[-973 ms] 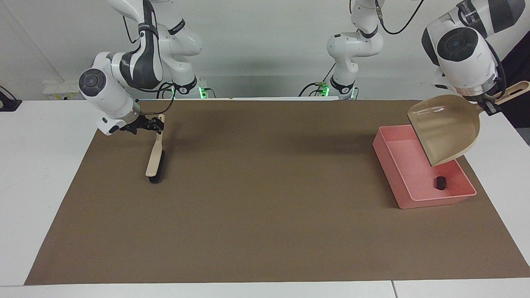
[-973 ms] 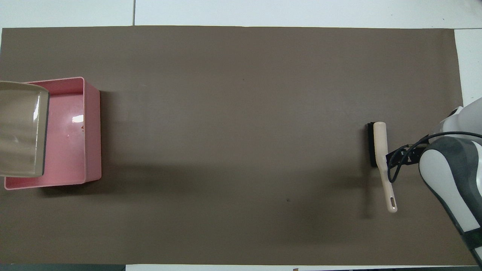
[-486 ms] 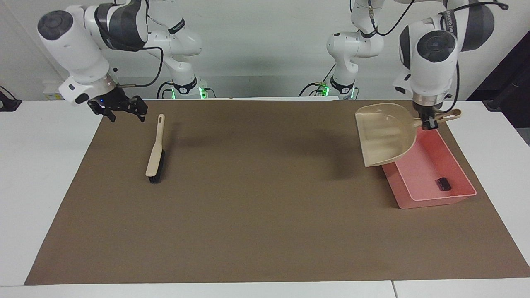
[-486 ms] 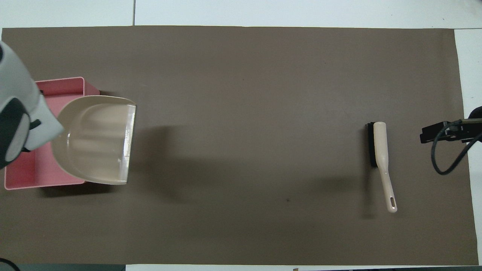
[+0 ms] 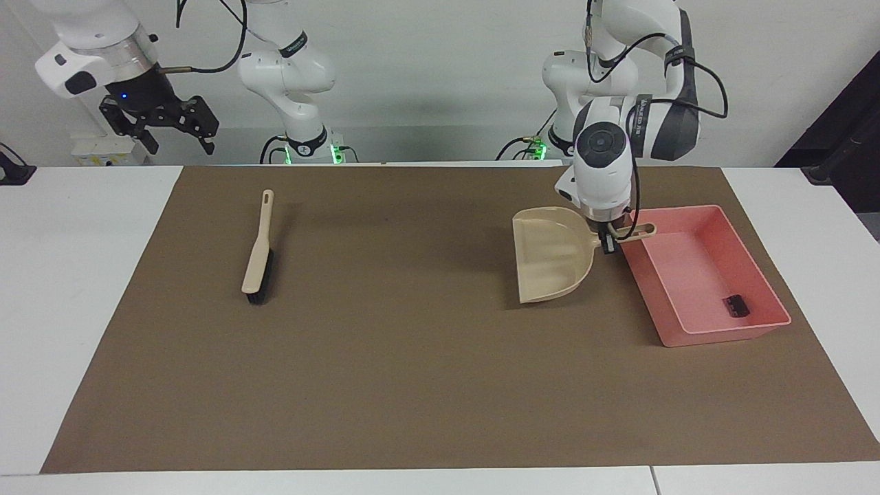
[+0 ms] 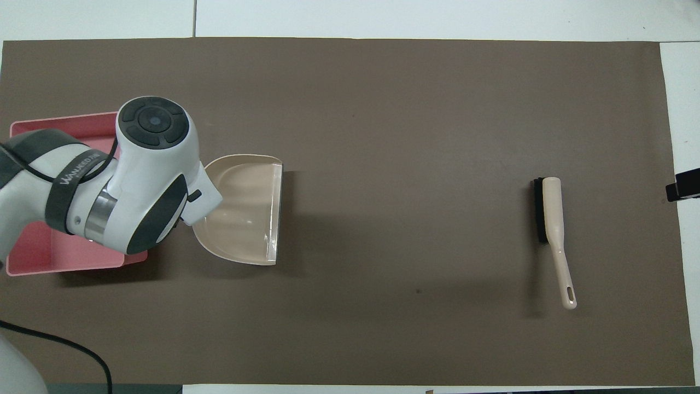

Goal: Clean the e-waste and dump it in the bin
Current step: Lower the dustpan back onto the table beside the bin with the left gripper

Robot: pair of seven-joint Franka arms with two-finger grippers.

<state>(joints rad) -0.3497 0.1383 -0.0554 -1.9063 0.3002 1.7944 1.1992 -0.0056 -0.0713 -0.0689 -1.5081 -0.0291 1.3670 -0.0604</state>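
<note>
Half a second back the beige plastic dustpan (image 5: 550,256) hung tipped over the shallow pink rectangular plastic tray (image 5: 756,275); it now sits low and level beside that tray, toward the middle of the brown mat (image 5: 426,357), its open mouth turned away from the tray. Over the same interval the right gripper (image 5: 159,122) has climbed higher and drawn off past the mat's edge.

A small black block (image 5: 735,305) of e-waste lies on the tray floor, in the corner farther from the robots and toward the left arm's end of the table. The white piece with the orange band cannot be made out in either view.

The left gripper (image 5: 607,240) points down at a slant and pinches the dustpan's handle (image 5: 636,232) – the handle juts over the tray's near wall. Whether the pan rests on the mat or hovers just off it cannot be told.

The right gripper is up in the air above the white table (image 5: 75,275) at the right arm's end, its fingers spread and holding nothing. A beige-handled brush with black bristles (image 5: 258,258) lies flat on the mat toward that end – well apart from the dustpan, handle pointing toward the robots.
</note>
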